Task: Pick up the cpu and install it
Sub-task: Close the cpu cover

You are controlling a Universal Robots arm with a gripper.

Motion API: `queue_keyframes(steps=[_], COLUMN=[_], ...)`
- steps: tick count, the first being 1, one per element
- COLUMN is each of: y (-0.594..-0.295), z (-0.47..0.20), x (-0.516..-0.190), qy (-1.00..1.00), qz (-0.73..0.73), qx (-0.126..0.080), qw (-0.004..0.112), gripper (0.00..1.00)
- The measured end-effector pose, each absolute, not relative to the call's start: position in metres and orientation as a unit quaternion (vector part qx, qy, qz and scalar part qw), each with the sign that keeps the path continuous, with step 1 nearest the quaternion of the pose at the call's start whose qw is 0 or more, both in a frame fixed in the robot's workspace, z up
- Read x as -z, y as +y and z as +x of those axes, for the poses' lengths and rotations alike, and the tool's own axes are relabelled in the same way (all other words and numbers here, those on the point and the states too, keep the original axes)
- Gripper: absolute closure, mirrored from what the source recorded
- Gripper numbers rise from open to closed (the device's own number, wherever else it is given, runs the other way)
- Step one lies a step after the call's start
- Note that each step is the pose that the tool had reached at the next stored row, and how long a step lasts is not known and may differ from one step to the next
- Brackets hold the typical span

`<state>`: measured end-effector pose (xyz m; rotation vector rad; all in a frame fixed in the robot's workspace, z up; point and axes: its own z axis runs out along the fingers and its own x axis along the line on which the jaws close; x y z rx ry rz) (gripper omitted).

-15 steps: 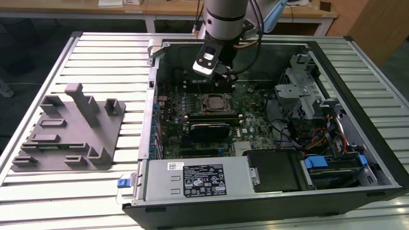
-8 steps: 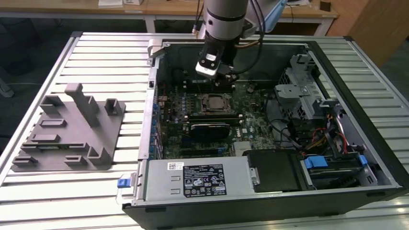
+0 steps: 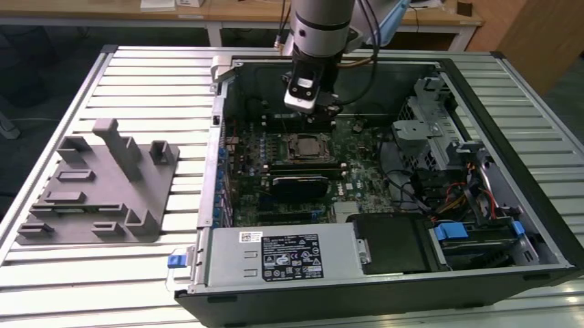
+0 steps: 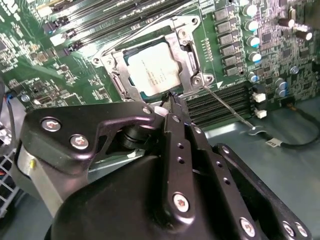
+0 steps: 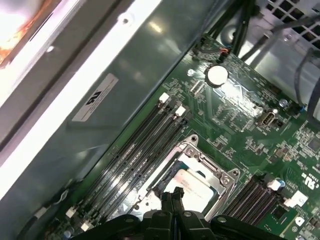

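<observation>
Claw [image 4: 170,98], pinched together, just over the edge of the cpu [image 4: 150,75] (silver, flat in its socket [image 4: 183,48]).

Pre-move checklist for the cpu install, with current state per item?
1. cpu in the socket: ok, it lies inside the metal frame on the board.
2. gripper empty: ok, its fingers are shut together with nothing between them, tips close over the frame's near edge.
3. cpu flat and fully seated: cannot tell.
4. lever latched: cannot tell; it angles out across the memory slots.
5. arm clear of the case walls: ok in the exterior view, it hangs over the board between them.
</observation>
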<state>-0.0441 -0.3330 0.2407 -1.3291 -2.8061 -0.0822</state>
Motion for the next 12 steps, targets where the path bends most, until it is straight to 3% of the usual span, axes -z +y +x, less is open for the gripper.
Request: queue_keyframes(steps=[12], y=[-0.3330], z=[-0.0441], x=[-0.2406], qy=[-0.929], qz=[-0.368], qx=[0.025], qw=[0.019], gripper=[0.89])
